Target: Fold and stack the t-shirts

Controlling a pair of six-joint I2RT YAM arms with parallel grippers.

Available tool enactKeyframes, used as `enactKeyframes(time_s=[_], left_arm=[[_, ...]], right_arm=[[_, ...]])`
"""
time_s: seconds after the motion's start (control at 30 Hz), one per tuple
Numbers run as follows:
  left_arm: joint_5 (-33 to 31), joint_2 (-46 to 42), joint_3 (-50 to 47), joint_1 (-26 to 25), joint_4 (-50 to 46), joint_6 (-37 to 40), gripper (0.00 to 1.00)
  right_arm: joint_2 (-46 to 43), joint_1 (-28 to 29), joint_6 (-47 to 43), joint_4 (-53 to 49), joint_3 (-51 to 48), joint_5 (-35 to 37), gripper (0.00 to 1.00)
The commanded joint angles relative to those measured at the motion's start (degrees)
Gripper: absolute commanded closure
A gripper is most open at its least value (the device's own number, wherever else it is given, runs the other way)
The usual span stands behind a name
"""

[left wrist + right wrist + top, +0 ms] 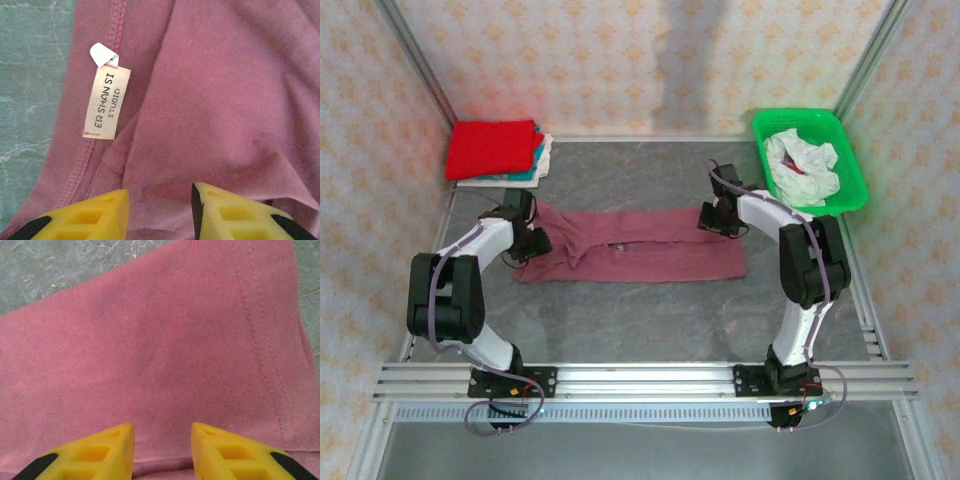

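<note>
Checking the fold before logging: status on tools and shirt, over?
Left tool and right tool low over maroon t-shirt, jaws apart, grip unclear. Shirt a long flat strip on table. Red-topped stack and green basket sit apart, far corners.

Maroon t-shirt [630,255]: soft matt knit cloth, stitched hems.
Neck label [106,102]: cream woven fabric, printed.
Tabletop [650,320]: grey-green, stone-like marbling, dull.
Basket [798,115]: smooth green plastic.
Front rails [640,375]: brushed metal.
Left gripper [160,190] fingers [230,212]: smooth yellow plastic.
Walls [620,60]: patterned paper, matt.
</note>
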Motion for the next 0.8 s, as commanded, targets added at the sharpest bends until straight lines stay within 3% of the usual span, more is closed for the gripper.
enactKeyframes(time_s=[0.0,0.37,0.77], left_arm=[[0.3,1.7,0.3,0.8,0.8,-0.7,0.64],[-3.2,1.0,0.4,0.8,-0.6,-0.1,1.0],[-7.0,-6.8,0.7,0.9,-5.6,-0.1,1.0]], right_arm=[[0.8,-0.5,-0.6,1.5,-1.2,1.3,0.65],[1.5,-2.2,0.1,3.3,-3.4,0.9,0.66],[1.1,-4.5,1.7,4.3,-5.3,0.0,0.66]])
